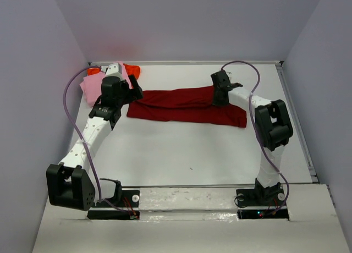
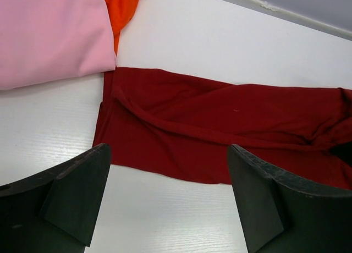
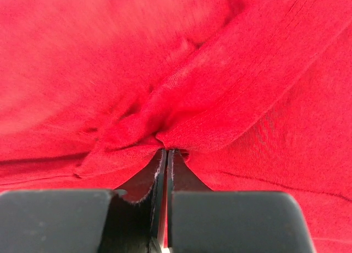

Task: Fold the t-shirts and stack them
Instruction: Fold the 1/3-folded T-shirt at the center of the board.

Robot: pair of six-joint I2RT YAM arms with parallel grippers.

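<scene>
right wrist view: the right gripper [image 3: 166,151] is closed, its two fingers pressed together on a small raised pinch of the dark red shirt [image 3: 220,71], and the cloth gathers into creases that run toward that spot. red fabric fills everything beyond the fingers.

from the top view, this gripper sits at the far edge of the shirt, toward its right end. the shirt lies as a long, narrow, folded strip across the far half of the white surface [image 1: 192,154], running left to right.

the left gripper [image 2: 168,154] is wide open with nothing between its fingers, and it hangs over the left end of the same strip; whether it touches the cloth cannot be told. just past that end, the shirt's corner meets the corner of the pink shirt [image 2: 49,33], which lies flat in the far left corner of the surface. the orange shirt [image 2: 122,5] shows from under the pink one's far edge.
</scene>
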